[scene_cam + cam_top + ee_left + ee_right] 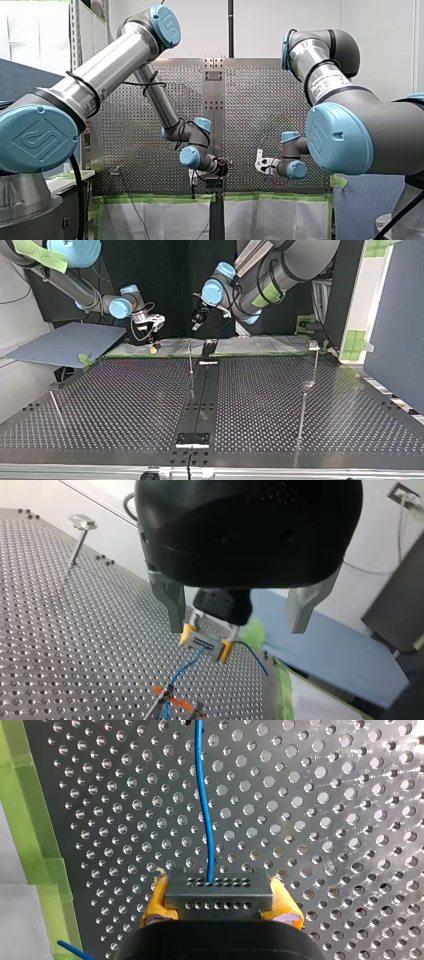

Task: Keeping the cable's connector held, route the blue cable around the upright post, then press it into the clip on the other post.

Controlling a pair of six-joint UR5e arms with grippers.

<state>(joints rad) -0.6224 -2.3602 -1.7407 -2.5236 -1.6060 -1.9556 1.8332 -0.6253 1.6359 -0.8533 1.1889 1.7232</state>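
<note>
At the table edge nearest the two arm bases, my right gripper (220, 902) pinches the connector (218, 889) crosswise, with one yellow pad (155, 900) pressed against each end of the grey block. The blue cable (205, 810) leaves the middle of the connector's face and runs ahead of the gripper, over the perforated table (325, 820). Seen from the left wrist view, the same cable drops from the connector to a thin post (154, 711) carrying an orange clip (174, 701). The cable meets the post at the clip, but I cannot tell whether it is seated in it. My left gripper (236, 627) hangs to the left of the right one. Its metal fingers (170, 605) are spread wide and hold nothing. A second post with a flat head (80, 530) stands well apart, farther along the table. Green tape (30, 820) lines the table edge beside the connector.
</note>
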